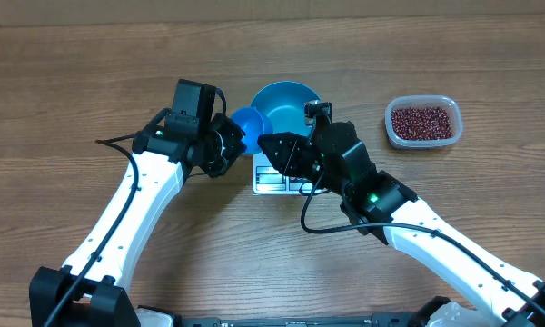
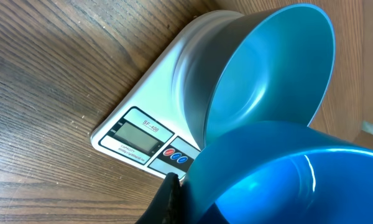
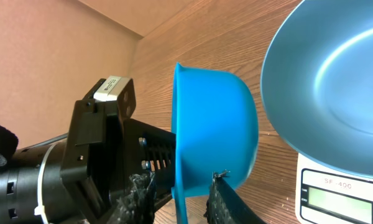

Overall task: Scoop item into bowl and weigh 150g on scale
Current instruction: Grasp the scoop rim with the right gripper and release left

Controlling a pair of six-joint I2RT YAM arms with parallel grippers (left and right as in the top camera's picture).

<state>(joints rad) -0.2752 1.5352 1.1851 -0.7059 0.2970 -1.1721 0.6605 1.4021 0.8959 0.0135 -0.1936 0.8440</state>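
Left gripper [image 1: 234, 136] is clenching the scoop [image 1: 248, 121]. Right gripper [image 3: 179, 198] is straddling its handle; grip unclear. Beans [image 1: 423, 122] are sitting in the tub [image 1: 391, 128], well right of both grippers. Judging them loose, light and spill-prone, so lifting by scoop only, holding the rigid handle.

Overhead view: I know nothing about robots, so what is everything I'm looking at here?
beans: many, dark red-brown, heaped in the tub
tub: one, clear plastic, on the table, right of the scale
bowl: one, bright blue, empty, on the scale
scale: one, white, mid-table
scoop: one, small, blue, by the bowl's left rim
table: one, brown wood
left gripper: one, black, shut on the scoop
right gripper: one, black, fingers open either side of the scoop's handle
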